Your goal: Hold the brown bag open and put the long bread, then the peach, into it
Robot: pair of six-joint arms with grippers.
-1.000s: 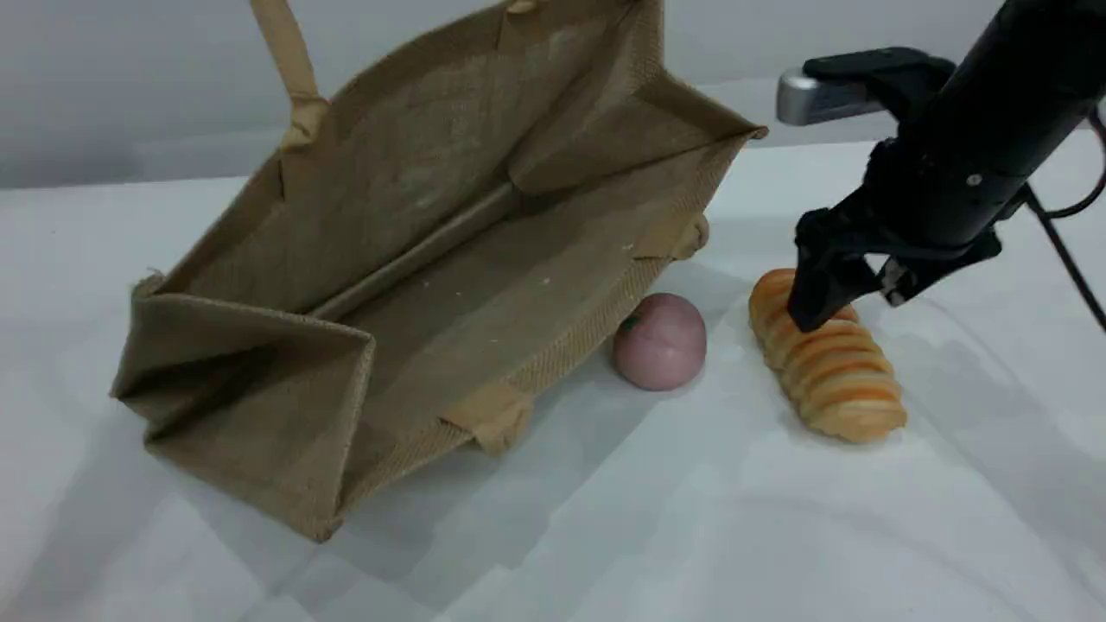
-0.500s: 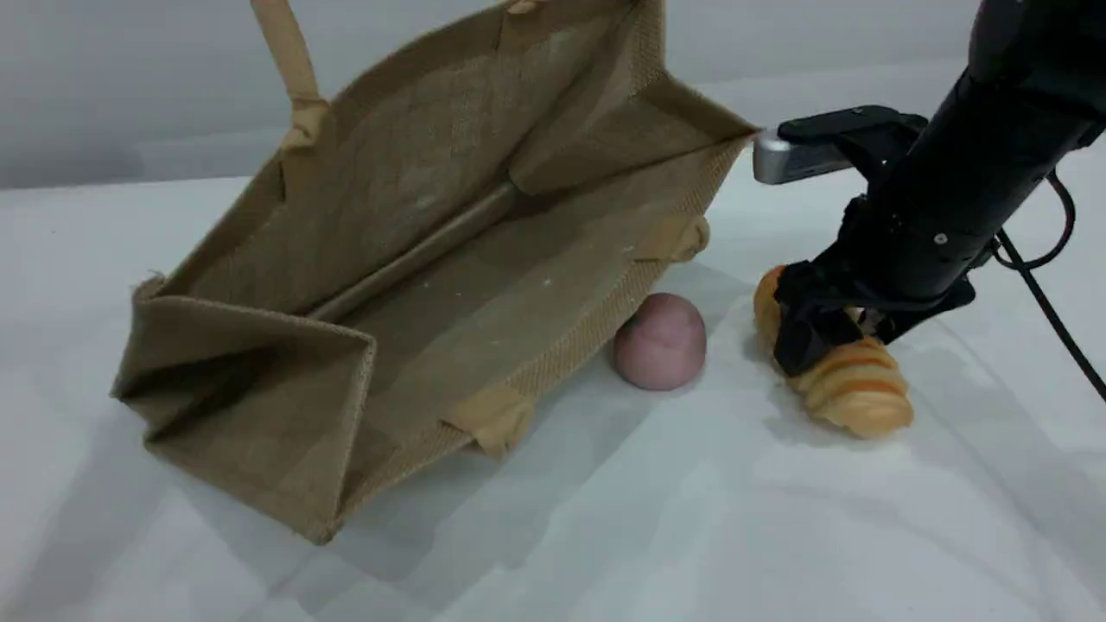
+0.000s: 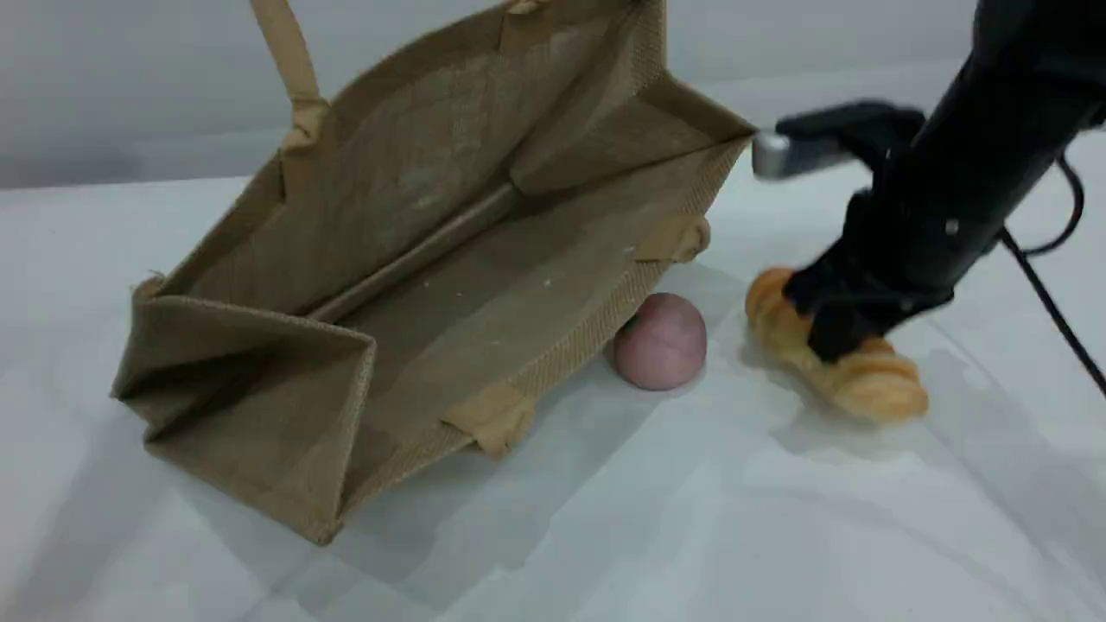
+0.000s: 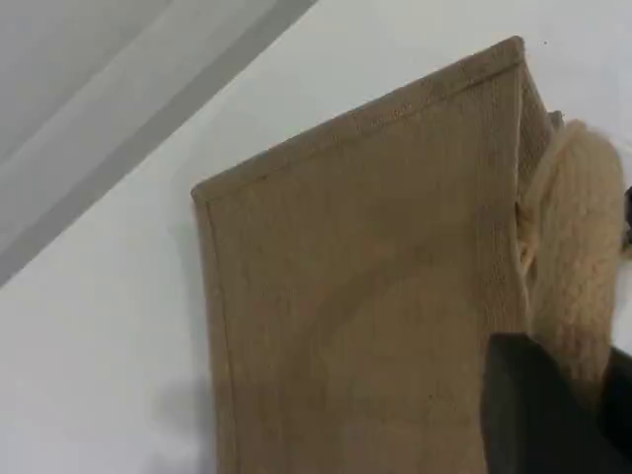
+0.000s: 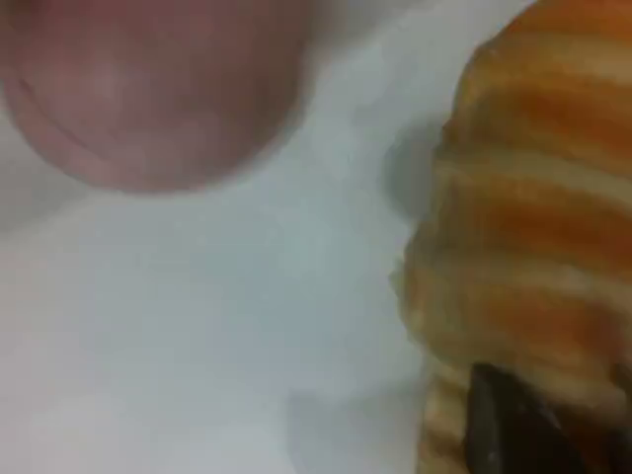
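Here, toward the table's (image 3: 605, 518) right edge, the right gripper (image 3: 834, 337) clamps the long bread (image 3: 873, 384) across its middle, ready for lifting. Just left, the peach (image 3: 661, 341) rests against the brown bag (image 3: 415, 199), which lies tipped, mouth gaping because the left gripper (image 4: 578, 405) pinches its handle (image 3: 289, 60) overhead.

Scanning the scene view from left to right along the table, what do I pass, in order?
brown bag → peach → long bread
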